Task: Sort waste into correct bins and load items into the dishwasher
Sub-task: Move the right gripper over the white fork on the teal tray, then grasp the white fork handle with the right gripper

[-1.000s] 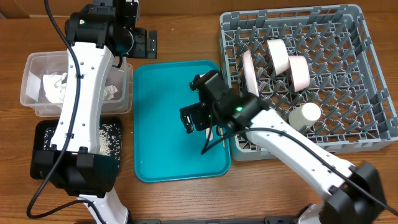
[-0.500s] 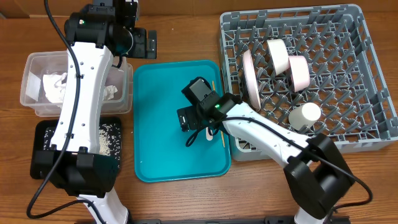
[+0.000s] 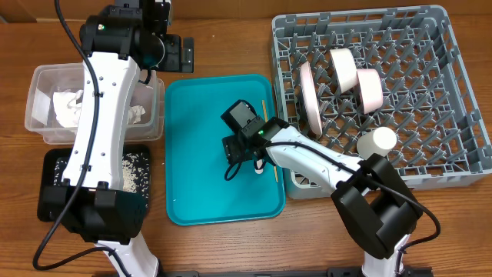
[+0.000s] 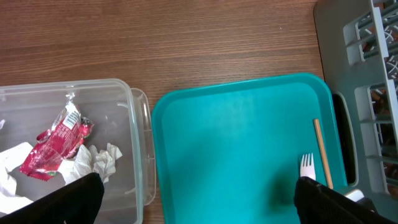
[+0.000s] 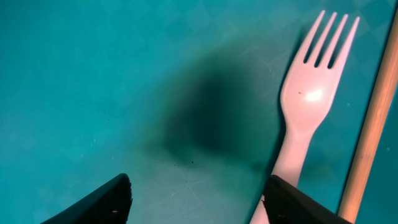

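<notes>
The left gripper (image 4: 199,200) hangs with jaws spread wide, while the right gripper (image 5: 194,198) points down at a slant, jaws apart.

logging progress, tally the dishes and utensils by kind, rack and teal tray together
plate: 1
bowls: 2
cup: 1
fork: 1
chopstick: 1
total: 6

My right gripper (image 3: 240,150) hangs over the teal tray (image 3: 196,188), just beside the tan chopstick (image 3: 264,108) along its right edge.
</notes>
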Action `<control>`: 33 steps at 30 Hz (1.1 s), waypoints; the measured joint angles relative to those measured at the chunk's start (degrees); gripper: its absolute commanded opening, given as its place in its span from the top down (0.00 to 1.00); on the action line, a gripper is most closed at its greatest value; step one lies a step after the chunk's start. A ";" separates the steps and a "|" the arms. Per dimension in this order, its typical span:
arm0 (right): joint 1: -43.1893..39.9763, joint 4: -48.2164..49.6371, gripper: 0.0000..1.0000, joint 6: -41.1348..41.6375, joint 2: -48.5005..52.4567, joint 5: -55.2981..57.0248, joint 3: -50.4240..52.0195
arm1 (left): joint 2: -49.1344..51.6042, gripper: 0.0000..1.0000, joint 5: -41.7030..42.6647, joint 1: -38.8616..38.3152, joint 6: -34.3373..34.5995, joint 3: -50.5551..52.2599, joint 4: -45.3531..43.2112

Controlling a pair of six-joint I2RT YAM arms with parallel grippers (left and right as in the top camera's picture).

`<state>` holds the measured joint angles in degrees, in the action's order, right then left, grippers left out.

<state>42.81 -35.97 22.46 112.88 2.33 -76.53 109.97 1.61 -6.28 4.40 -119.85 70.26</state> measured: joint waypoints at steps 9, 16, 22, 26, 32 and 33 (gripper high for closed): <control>0.00 0.81 0.32 0.02 2.27 0.02 0.00 | 0.00 0.00 -0.17 0.00 0.00 0.00 0.02; -0.02 0.70 0.31 0.00 2.80 -0.02 -0.24 | 0.00 0.00 -0.17 0.00 -0.02 0.00 0.02; 0.00 -3.89 0.29 0.02 2.75 1.16 -3.23 | 0.00 0.00 -0.17 0.00 0.00 0.00 0.02; -0.02 -3.67 0.27 -0.02 1.60 3.30 -4.28 | 0.00 0.00 -0.17 0.00 0.00 0.00 0.02; -0.13 -3.98 0.27 0.00 0.44 5.16 -4.61 | 0.00 0.00 -0.17 0.00 0.00 0.00 0.02; -0.17 -3.98 0.28 0.00 0.44 5.33 -4.48 | 0.00 0.00 -0.17 0.00 0.00 0.00 0.00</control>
<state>42.63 -39.94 22.46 113.32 7.66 -81.01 109.97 1.43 -6.28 4.40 -119.85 70.26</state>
